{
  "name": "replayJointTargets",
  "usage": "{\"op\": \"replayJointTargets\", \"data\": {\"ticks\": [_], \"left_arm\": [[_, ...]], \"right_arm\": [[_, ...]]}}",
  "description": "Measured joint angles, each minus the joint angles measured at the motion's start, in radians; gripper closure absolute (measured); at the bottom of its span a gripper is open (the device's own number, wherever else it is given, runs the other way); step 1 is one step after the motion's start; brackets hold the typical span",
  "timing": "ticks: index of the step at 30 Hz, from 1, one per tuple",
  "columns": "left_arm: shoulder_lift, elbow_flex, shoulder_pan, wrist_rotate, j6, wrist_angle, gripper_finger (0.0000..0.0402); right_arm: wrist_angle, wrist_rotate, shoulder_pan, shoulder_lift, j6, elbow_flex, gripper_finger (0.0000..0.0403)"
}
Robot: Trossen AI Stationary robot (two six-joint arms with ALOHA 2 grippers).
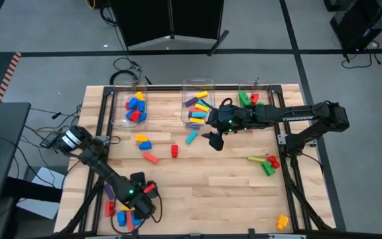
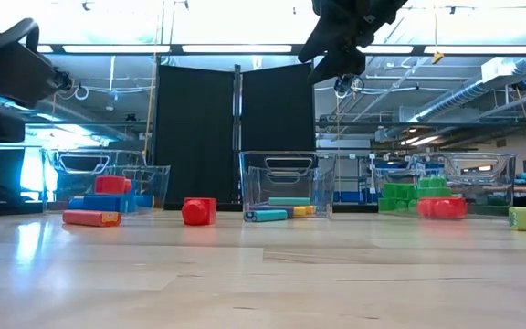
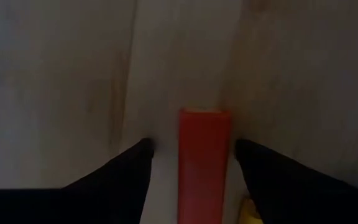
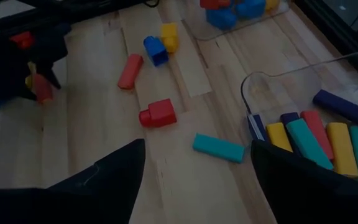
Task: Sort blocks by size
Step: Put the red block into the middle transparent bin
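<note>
Nearest the left wrist camera, a long smooth red plastic brick point(image 3: 204, 163) lies between the left gripper point(image 1: 140, 196)'s two dark fingers, gaps showing on both sides, jaws apart and not pinching it, at seven o'clock on the pale wooden table point(image 1: 231, 189) by a small brick cluster at the edge. Three clear plastic bins point(image 1: 197, 89) line twelve o'clock; a long cyan brick point(image 4: 219, 148) and chunky red brick point(image 4: 158, 113) lie loose mid-table. Raised beside the middle bin, the right gripper point(image 1: 215, 140) gapes wide, empty.
</note>
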Motion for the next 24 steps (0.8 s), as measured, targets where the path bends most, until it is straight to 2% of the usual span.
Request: {"op": "replayJointTargets", "data": {"ticks": [5, 13, 20, 24], "left_arm": [[0.002, 0.000, -0.003, 0.011, -0.025, 0.011, 0.0194], [0.005, 0.013, -0.005, -0.001, -0.123, 0.015, 0.0300], [0.013, 0.069, 0.008, -0.006, -0.162, -0.051, 0.0299], [0.013, 0.104, 0.030, -0.019, -0.202, -0.062, 0.0299]], "right_arm": [[0.000, 0.000, 0.000, 0.000, -0.002, 0.000, 0.0098], [0.000, 0.000, 0.002, 0.000, -0.002, 0.000, 0.0103], [-0.008, 0.000, 0.022, 0.000, -0.003, 0.000, 0.0098], [-0.077, 0.000, 0.026, 0.000, -0.003, 0.000, 0.0099]]}}
